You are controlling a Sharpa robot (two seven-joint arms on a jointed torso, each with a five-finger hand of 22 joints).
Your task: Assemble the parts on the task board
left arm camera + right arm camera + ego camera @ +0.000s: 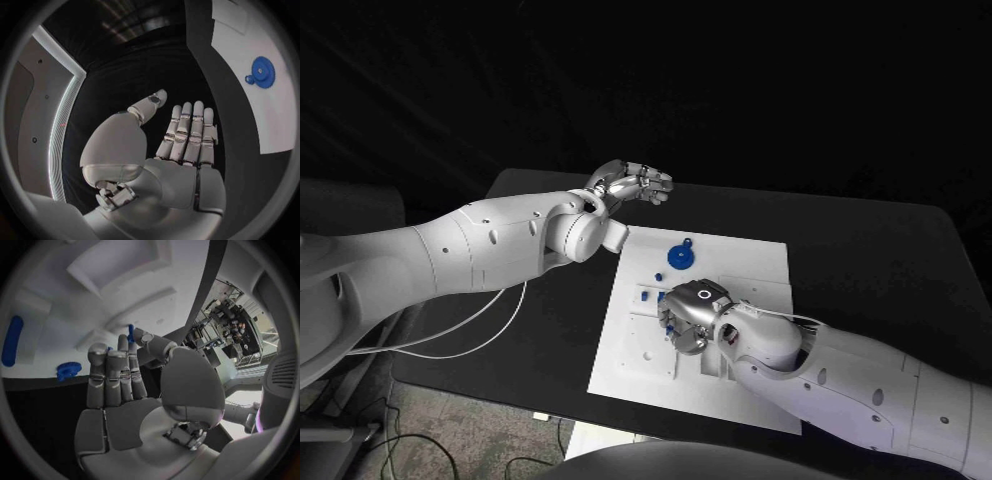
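Note:
The white task board [750, 262] lies mid-table. A blue gear [679, 256] sits near its far edge, with small blue parts [656, 277] just in front of it. My right hand [692, 316] is low over the board's middle. In the right wrist view the right hand [125, 390] pinches a small blue part [131, 333] between thumb and a fingertip, the other fingers bent, close to the board [62, 305]. A long blue piece [11, 340] and the gear [67, 370] lie beyond. My left hand [633, 184] hovers off the board's far-left corner, its fingers [187, 130] extended and empty.
The black table [877, 240] extends around the board on every side. A white cable [473, 330] hangs under my left arm, off the table's left edge. In the left wrist view the gear [262, 72] lies on the board [250, 30], well away from that hand.

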